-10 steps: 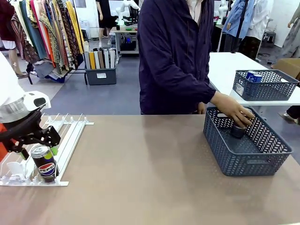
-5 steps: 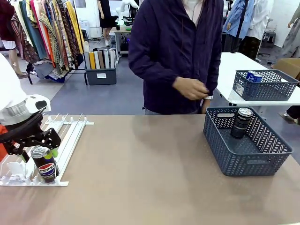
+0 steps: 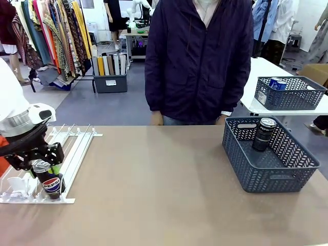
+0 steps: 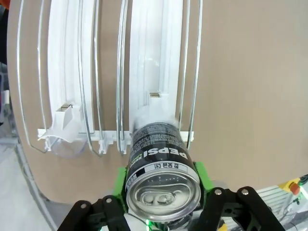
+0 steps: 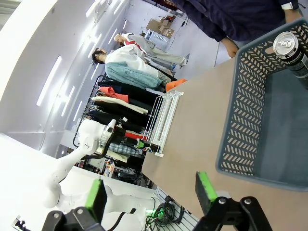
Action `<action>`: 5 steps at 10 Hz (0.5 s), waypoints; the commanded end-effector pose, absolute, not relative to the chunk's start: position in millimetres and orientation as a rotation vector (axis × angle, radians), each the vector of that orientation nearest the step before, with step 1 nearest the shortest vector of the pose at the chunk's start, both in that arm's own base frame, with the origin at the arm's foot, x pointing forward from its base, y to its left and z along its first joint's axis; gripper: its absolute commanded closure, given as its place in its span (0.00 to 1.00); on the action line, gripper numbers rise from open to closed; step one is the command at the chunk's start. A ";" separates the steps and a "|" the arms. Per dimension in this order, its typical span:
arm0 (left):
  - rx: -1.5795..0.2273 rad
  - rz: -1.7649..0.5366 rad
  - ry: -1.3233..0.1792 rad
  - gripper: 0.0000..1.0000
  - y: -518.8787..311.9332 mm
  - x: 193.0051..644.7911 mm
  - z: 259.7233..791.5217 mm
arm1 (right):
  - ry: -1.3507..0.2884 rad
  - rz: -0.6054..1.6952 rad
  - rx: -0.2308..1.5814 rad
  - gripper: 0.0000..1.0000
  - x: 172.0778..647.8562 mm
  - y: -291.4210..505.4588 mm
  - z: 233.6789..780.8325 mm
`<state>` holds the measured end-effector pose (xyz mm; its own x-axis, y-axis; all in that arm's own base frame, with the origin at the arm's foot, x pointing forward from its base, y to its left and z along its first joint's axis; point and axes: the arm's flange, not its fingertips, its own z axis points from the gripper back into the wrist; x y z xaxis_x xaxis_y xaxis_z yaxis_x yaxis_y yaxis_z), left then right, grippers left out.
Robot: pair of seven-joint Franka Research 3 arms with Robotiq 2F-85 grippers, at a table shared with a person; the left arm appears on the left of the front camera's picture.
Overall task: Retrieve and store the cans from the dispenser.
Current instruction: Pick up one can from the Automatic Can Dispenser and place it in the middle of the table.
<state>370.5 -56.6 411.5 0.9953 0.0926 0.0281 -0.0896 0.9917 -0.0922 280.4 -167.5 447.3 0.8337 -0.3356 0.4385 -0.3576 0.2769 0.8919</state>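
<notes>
A dark grey mesh basket (image 3: 271,171) is seen on the right part of the desk (image 3: 164,195), and one dark can (image 3: 263,134) stands upright in its far corner. The same basket (image 5: 269,120) and can (image 5: 294,53) are seen in the right wrist view, beyond the right gripper (image 5: 150,192), whose green-padded fingers are spread apart with nothing between them.

On the left edge of the desk lies the white dispenser (image 3: 61,159) with its long parallel rails. At its near end a Pepsi can (image 3: 49,180) is grasped by the left gripper (image 3: 41,165). In the left wrist view the green pads of the left gripper (image 4: 161,187) are pressed on both sides of the Pepsi can (image 4: 161,175), just below its silver top; the other rails of the dispenser (image 4: 96,72) carry no cans.

Behind the desk a person (image 3: 197,61) in a dark jacket is standing. Farther right, a second basket (image 3: 289,93) with blue-and-white cans (image 3: 277,83) is placed on a white table (image 3: 256,77).
</notes>
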 end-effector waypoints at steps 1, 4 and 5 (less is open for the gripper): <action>-0.061 0.100 -0.053 1.00 -59.0 369.5 406.0 | -0.656 0.010 1.334 0.00 284.2 -166.8 451.4; -0.027 0.042 -0.081 1.00 -66.7 365.0 420.8 | -0.656 0.010 1.334 0.00 284.2 -166.8 451.4; -0.012 0.006 -0.133 1.00 -71.1 358.0 445.3 | -0.656 0.010 1.334 0.00 284.2 -166.8 451.4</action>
<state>366.7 -66.6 421.4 0.9976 0.0289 0.0631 -0.0264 0.9988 -0.0404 280.4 -167.5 447.3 0.8338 -0.3356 0.4383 -0.3575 0.2768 0.8919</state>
